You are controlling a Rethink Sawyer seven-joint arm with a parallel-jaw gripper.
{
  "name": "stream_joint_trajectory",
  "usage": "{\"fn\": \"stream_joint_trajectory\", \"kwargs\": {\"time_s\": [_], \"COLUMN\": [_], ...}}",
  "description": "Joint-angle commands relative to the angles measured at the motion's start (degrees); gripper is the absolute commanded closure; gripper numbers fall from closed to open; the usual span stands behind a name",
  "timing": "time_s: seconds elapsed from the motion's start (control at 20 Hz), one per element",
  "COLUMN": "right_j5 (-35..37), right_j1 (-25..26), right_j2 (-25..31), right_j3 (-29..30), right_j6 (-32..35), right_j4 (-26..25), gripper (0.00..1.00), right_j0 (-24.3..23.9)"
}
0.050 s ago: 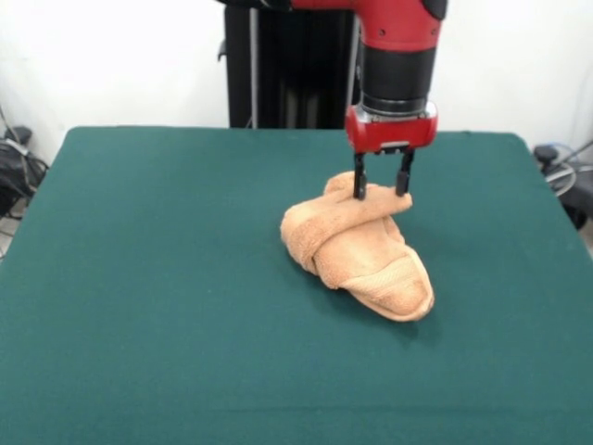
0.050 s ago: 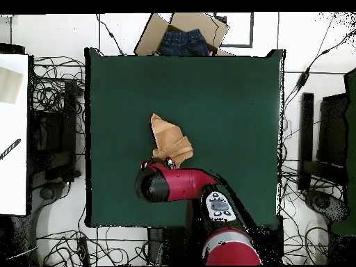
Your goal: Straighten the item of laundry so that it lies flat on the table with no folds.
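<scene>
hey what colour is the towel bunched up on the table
The towel is light orange or peach; the front view shows it best.

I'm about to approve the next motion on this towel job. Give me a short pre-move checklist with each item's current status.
1. Towel flat: not ok, bunched and twisted in a heap.
2. Gripper over the towel: ok, at the heap's far top edge.
3. Fingers apart: ok, open and straddling the top fold.
4. Cloth actually gripped: not ok, not yet closed on it.
5. Room on table to spread: ok, green surface shows on every side.
6. White tag located: cannot tell.
</scene>
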Motion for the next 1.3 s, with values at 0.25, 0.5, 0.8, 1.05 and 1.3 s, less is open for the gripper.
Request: {"fn": "stream_joint_trajectory", "kwargs": {"time_s": [0.25, 0.5, 0.8, 1.05, 1.3], "right_j5": [-6.39, -8.01, -7.66, -10.39, -10.98], "right_j1": [7.87, 10.80, 12.83, 12.98, 12.76], "right_j2": [-2.34, -3.38, -2.92, -2.37, -2.53], "right_j3": [-4.32, -6.39, -8.22, -8.24, -7.84], "right_j6": [8.80, 8.67, 7.76, 7.54, 7.98], "right_j4": [-1.12, -0.36, -0.05, -1.47, -1.22], "gripper": [0.00, 0.00, 0.00, 1.00, 1.00], "right_j0": [2.80, 4.01, 3.84, 3.12, 3.29]}}
